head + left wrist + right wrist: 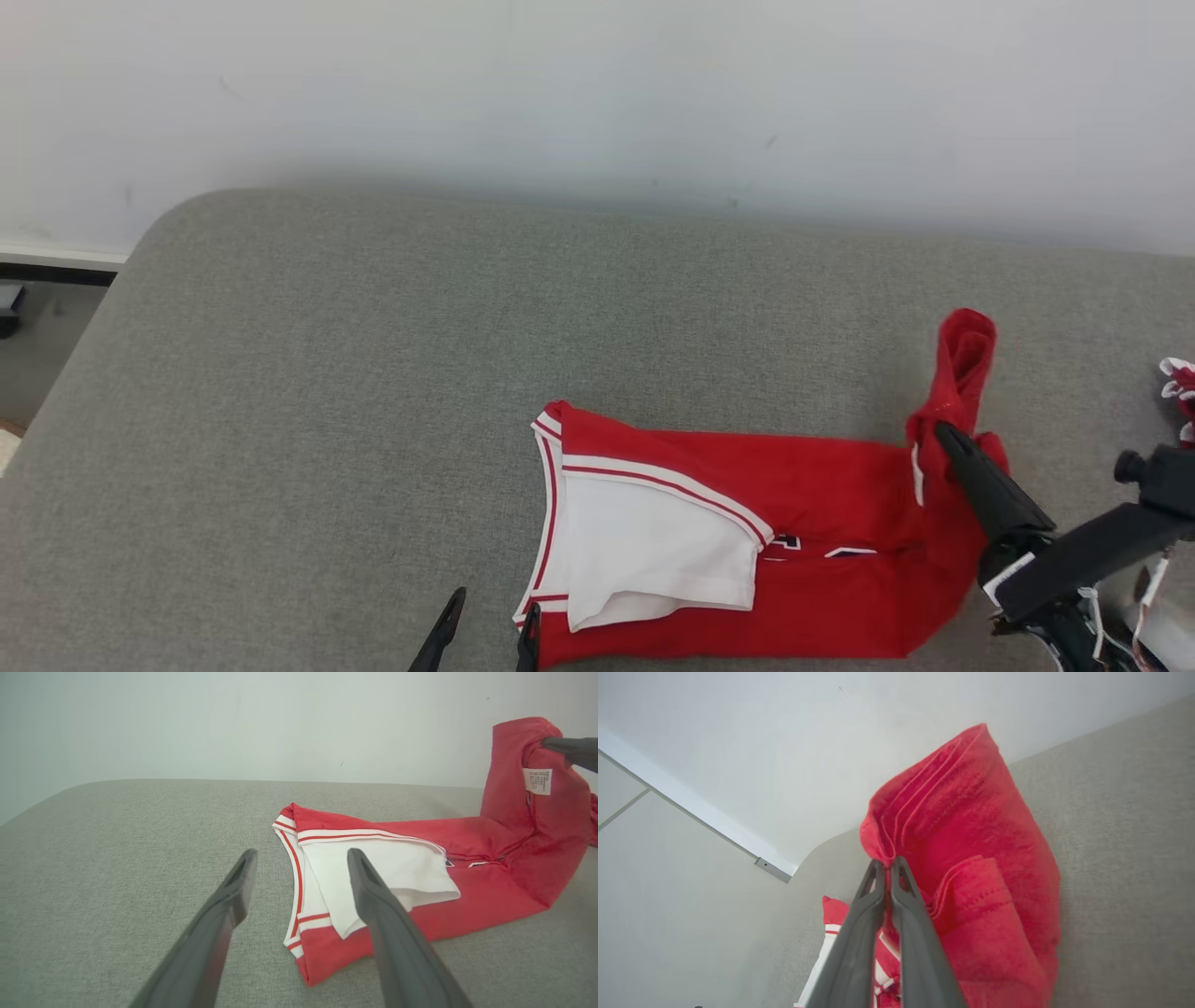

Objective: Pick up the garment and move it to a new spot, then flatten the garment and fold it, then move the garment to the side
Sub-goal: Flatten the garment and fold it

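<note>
One limp, likely light garment (822, 523) lies lower centre in the head view, right end pinched by the right gripper (943, 434); left gripper (496, 603) gapes beside its lower-left hem, the likely hold.

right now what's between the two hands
The red and white shirt lies between them in the head view: the open left hand at one end, the right hand pinching the other.
</note>
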Controlling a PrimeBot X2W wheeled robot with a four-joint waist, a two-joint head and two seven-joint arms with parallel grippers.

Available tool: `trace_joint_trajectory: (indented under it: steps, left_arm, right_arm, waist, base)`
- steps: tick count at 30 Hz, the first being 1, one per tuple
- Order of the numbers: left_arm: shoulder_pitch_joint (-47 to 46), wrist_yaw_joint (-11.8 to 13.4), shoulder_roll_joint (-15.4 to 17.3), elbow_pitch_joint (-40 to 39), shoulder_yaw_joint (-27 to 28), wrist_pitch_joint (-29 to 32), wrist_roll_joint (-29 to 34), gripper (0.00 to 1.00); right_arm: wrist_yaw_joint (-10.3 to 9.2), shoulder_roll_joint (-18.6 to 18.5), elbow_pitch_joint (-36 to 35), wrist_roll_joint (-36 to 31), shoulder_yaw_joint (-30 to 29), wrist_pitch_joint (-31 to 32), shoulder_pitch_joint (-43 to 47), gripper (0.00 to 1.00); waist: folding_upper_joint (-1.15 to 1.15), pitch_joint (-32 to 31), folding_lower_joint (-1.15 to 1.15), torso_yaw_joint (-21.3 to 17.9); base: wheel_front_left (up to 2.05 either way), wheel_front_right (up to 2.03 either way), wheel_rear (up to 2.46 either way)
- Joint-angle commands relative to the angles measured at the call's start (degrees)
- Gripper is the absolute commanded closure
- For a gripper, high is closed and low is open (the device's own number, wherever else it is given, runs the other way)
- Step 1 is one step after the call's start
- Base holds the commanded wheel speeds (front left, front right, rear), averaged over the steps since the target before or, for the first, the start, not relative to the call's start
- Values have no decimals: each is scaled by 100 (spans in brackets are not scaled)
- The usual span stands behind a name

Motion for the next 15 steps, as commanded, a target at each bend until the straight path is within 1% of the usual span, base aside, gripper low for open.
trace_joint_trajectory:
  steps: [1, 7, 15]
  left_arm:
    - [46, 7, -18, 15, 2, -27, 33, 0]
    - [-4, -15, -77, 35, -13, -27, 15, 0]
    - [-74, -63, -138, 109, -24, -27, -7, 0]
  right_arm:
    - [-14, 73, -29, -57, 21, 20, -110, 100]
    - [-14, 511, 30, -450, 274, 307, -499, 100]
    - [-14, 1277, 306, -833, 560, 749, -874, 100]
  waist:
    - [0, 10, 0, 68]
    - [0, 90, 0, 277]
    - [0, 190, 0, 538]
  base:
    - [0, 0, 0]
    - [0, 0, 0]
    - [0, 0, 0]
